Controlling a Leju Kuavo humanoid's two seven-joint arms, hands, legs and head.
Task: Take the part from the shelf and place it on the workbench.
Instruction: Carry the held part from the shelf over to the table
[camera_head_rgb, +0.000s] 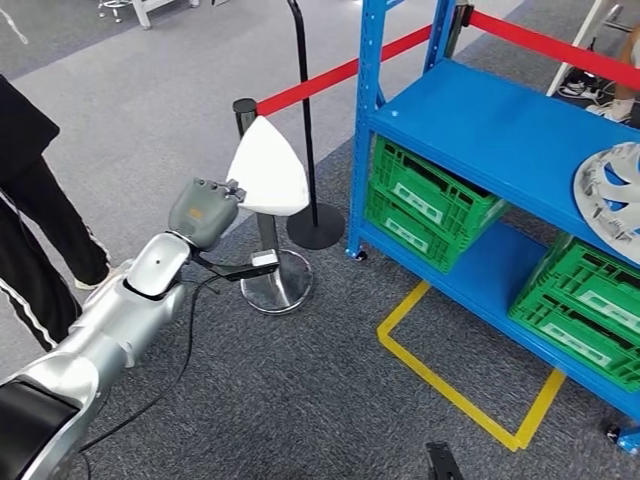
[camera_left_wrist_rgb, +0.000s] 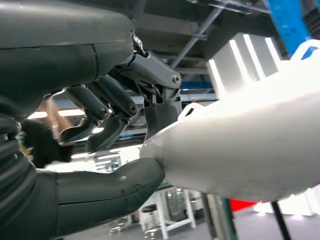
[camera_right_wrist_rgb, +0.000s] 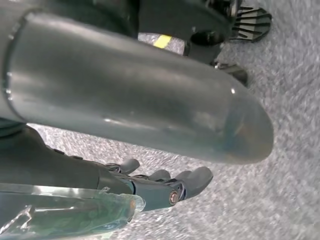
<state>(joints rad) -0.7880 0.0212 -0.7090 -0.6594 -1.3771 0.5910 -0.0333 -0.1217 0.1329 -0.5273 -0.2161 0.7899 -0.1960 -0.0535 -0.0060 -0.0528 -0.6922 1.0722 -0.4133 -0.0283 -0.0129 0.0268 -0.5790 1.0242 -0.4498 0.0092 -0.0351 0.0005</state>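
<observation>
White, smooth and rounded, the part (camera_left_wrist_rgb: 249, 145) juts out beyond the left hand (camera_head_rgb: 202, 212), its narrow end pinched between thumb and fingers (camera_left_wrist_rgb: 160, 112). It looks like light, stiff, slippery plastic; a grip further onto its body seems safer. The right hand's (camera_right_wrist_rgb: 158, 185) fingers hang loosely apart, empty.

One white part (camera_head_rgb: 269, 170), one blue shelf (camera_head_rgb: 498, 130), four green crates (camera_head_rgb: 432, 190), one wheel cover (camera_head_rgb: 610, 190), two red ropes (camera_head_rgb: 340, 72), two people (camera_head_rgb: 30, 230)
</observation>
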